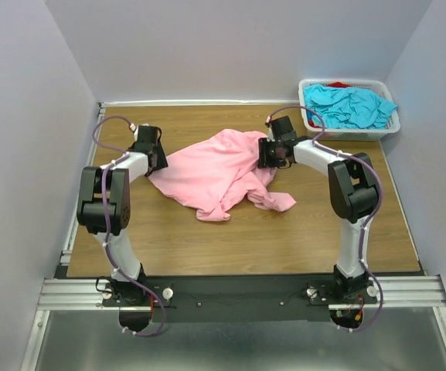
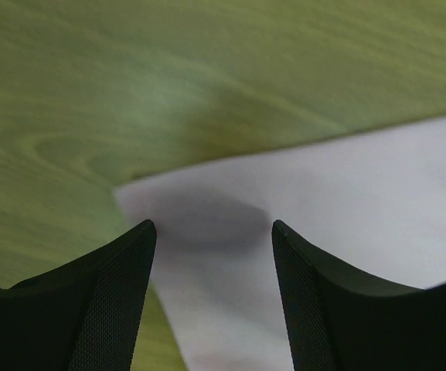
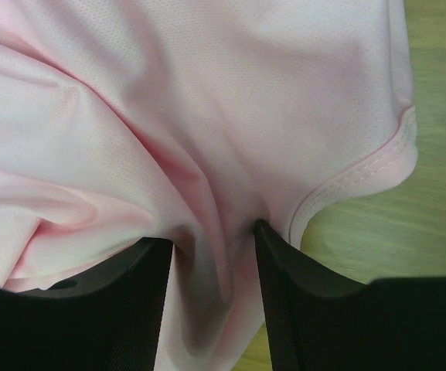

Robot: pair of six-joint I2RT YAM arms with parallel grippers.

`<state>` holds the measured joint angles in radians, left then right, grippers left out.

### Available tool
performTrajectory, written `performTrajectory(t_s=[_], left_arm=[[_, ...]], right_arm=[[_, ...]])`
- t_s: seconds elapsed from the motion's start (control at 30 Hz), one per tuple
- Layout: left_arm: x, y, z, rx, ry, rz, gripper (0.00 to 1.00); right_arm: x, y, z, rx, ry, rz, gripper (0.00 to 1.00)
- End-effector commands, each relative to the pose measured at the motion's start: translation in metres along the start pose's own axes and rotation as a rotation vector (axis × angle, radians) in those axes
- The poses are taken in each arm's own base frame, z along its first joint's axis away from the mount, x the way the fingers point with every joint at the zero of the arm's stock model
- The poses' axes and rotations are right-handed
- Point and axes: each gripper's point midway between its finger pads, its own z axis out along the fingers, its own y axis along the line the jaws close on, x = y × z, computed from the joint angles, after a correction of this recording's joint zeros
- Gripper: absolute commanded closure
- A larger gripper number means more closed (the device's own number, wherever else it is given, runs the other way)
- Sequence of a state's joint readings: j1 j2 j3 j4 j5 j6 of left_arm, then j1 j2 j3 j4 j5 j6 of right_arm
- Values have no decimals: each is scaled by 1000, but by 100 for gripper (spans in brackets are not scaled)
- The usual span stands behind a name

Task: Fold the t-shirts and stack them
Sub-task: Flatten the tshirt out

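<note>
A light pink t-shirt (image 1: 211, 174) lies crumpled in the middle of the wooden table. My left gripper (image 1: 159, 158) is low at its left corner. In the left wrist view the gripper (image 2: 213, 224) is open, and the cloth corner (image 2: 346, 201), pale there, lies between the fingers. My right gripper (image 1: 267, 153) is at the shirt's right upper edge. In the right wrist view it (image 3: 213, 232) stands partly open around a bunched fold of pink cloth (image 3: 207, 100), next to a stitched hem. Turquoise shirts (image 1: 350, 104) and a bit of red cloth (image 1: 337, 83) lie in the basket.
The white slotted basket (image 1: 393, 125) stands at the back right corner of the table. Grey walls close in the left, back and right sides. Bare wood (image 1: 230, 243) shows in front of the pink shirt.
</note>
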<state>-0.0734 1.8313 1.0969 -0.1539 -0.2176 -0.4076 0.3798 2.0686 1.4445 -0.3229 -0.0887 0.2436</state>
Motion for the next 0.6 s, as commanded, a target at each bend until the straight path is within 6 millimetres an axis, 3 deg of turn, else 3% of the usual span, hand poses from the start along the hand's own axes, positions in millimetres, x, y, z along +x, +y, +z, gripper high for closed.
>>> performTrajectory(t_s=[0.0, 0.1, 0.13, 0.23, 0.27, 0.3, 0.33, 0.37, 0.4, 0.43, 0.47, 0.5, 0.53, 0.57], left_arm=[[-25, 32, 24, -190, 0, 76, 31], [-64, 15, 41, -172, -83, 68, 31], [-75, 10, 43, -166, -102, 73, 30], [-121, -14, 27, -125, -187, 66, 28], [-138, -28, 5, -93, -241, 62, 26], [-133, -32, 5, -91, -234, 70, 24], [-150, -40, -21, -63, -294, 59, 22], [-143, -40, -31, -69, -299, 66, 21], [-147, -43, -45, -59, -331, 62, 18], [-158, -50, -81, -25, -398, 51, 17], [-156, -49, -96, -20, -419, 47, 17], [-137, -41, -100, -36, -406, 59, 16], [-145, -43, -136, 4, -477, 35, 16], [-139, -41, -148, 14, -490, 28, 16]], right_arm=[[15, -56, 4, 212, 42, -50, 45], [0, -57, -4, 225, 25, -62, 45], [-16, -49, -14, 205, -7, -61, 43], [-33, -29, -40, 144, -42, -70, 39], [-44, -15, -58, 118, -86, -92, 39], [-48, -7, -68, 100, -106, -102, 39], [-51, 3, -77, 80, -123, -120, 39], [-56, 20, -93, 49, -159, -143, 39], [-52, 28, -98, 31, -159, -154, 39], [-46, 45, -103, -17, -156, -173, 39], [-43, 54, -109, -37, -160, -182, 39], [-40, 63, -114, -56, -165, -189, 39], [-31, 75, -122, -104, -159, -205, 39], [-22, 92, -125, -154, -143, -231, 39]])
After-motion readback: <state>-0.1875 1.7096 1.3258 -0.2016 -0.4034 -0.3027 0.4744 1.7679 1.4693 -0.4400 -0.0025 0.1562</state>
